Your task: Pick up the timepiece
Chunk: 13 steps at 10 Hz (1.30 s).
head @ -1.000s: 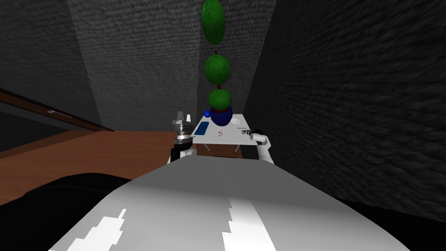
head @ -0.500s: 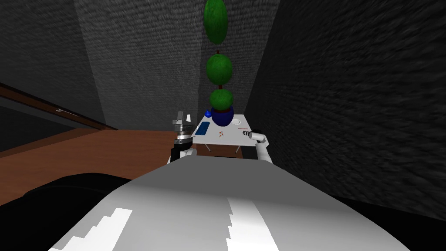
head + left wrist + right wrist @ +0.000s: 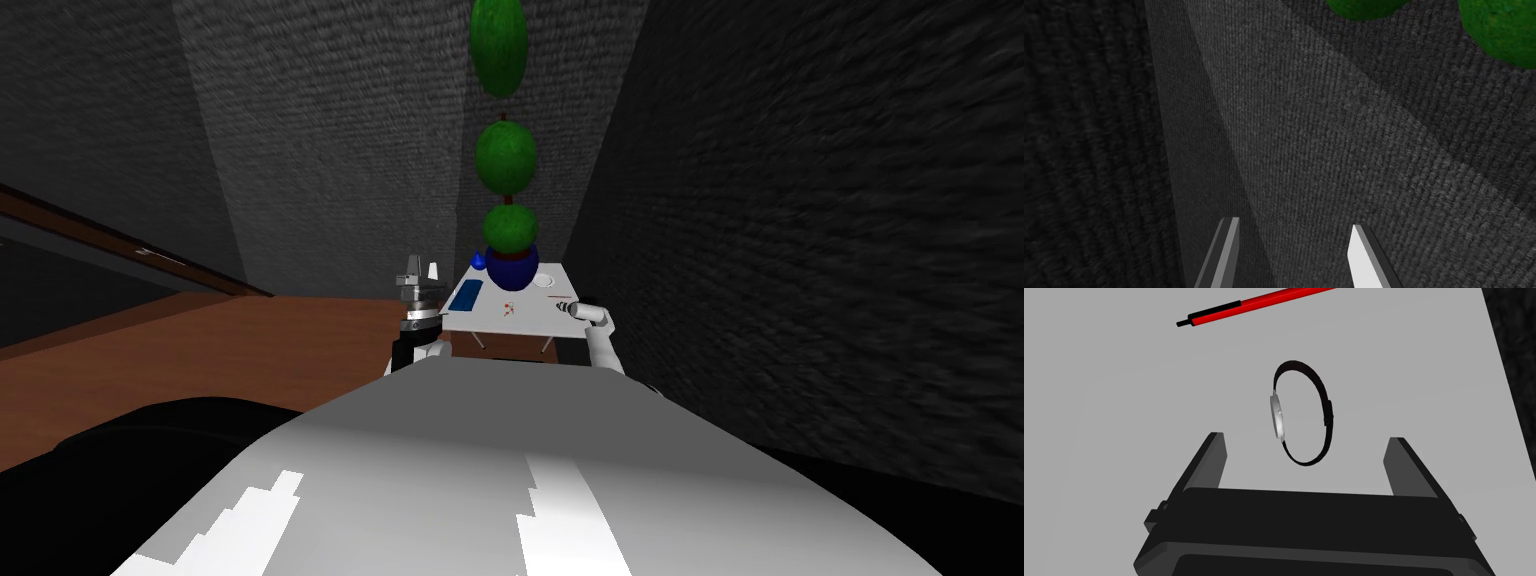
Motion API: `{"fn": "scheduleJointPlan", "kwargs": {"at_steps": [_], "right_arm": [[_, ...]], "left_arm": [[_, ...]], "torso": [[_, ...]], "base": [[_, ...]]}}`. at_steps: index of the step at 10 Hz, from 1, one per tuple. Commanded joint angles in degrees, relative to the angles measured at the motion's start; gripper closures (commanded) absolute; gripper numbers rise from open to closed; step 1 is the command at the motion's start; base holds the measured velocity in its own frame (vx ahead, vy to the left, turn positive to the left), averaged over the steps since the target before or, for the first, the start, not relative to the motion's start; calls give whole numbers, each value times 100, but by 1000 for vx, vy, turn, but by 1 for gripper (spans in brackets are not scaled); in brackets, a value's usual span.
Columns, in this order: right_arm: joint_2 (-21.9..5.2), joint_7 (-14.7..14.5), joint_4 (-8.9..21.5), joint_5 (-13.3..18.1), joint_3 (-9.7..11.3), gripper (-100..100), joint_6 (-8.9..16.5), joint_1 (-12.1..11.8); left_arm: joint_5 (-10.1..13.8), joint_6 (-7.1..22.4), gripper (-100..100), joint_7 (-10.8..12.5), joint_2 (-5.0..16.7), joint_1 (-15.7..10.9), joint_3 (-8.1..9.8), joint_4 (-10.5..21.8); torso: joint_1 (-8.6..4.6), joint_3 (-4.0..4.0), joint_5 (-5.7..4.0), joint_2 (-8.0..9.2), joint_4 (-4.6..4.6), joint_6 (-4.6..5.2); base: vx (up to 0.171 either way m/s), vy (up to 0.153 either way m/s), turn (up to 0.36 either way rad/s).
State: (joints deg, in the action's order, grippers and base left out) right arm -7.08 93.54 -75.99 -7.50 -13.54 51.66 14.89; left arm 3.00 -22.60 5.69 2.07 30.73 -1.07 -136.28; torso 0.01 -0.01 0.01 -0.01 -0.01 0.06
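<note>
The right arm reaches forward from the shoulder with its white forearm bent over the near right corner of the white table (image 3: 520, 318), and the right gripper (image 3: 1306, 438) points down at the tabletop with its two fingers (image 3: 1211, 455) spread wide, grasping nothing. The left arm is raised to the left of the table, and the left gripper (image 3: 422, 268) stands upright there with its fingers likewise parted and empty. The wristwatch (image 3: 1278, 415) lies on the pale tabletop near the table's right edge, seen between the right gripper's spread fingers and clear of both. It rests on its edge, with the dark strap closed into an oval loop, a small clasp on one side of the loop and a thin silver case on the other side, seen edge-on, so its dial cannot be read. A red pen (image 3: 1259, 305) with a black tip lies beyond the watch, well apart from it, and its far end is cut off. How high the fingers hang above the tabletop cannot be told. In the head view the watch is too small to make out beside the gripper. At the far side of the table stands a blue pot (image 3: 510, 268) with a green topiary (image 3: 510, 228).
</note>
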Motion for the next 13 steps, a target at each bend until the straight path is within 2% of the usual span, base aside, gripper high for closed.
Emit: {"fn": "scheduleJointPlan", "kwargs": {"at_steps": [1, 2, 10, 11, 12, 13], "right_arm": [[-175, 283, 41, -17, 67, -100, -92, -94], [-175, 283, 41, -17, 67, -100, -92, -94], [-874, 1413, 204, -86, 335, -100, -458, -469], [-820, 1304, 153, -87, 312, -100, -410, -462], [-829, 1336, 150, -89, 316, 100, -415, -468], [-828, 1333, 151, -88, 315, 100, -414, -467]], "left_arm": [[0, 0, 0, 0, 0, 0, 0, 0], [0, 0, 0, 0, 0, -1, 0, 0], [0, 0, 0, 0, 0, 0, 0, 0], [0, 0, 0, 0, 0, 0, 0, 0], [0, 0, 0, 0, 0, 0, 1, 0], [0, 0, 0, 0, 0, 0, 0, 0]], "torso": [[0, 0, 0, 0, 0, 0], [-5, 4, -1, 6, 2, -4], [-11, 8, -2, 13, 3, -1], [-11, 7, -2, 12, 3, 0], [-7, 5, -2, 8, 2, 2], [-4, 3, -1, 5, 2, 2]], "base": [[-11, -13, 251], [-16, -27, 174], [-22, -21, 190], [-9, -12, 28], [0, 0, 0], [0, 0, 0]]}}
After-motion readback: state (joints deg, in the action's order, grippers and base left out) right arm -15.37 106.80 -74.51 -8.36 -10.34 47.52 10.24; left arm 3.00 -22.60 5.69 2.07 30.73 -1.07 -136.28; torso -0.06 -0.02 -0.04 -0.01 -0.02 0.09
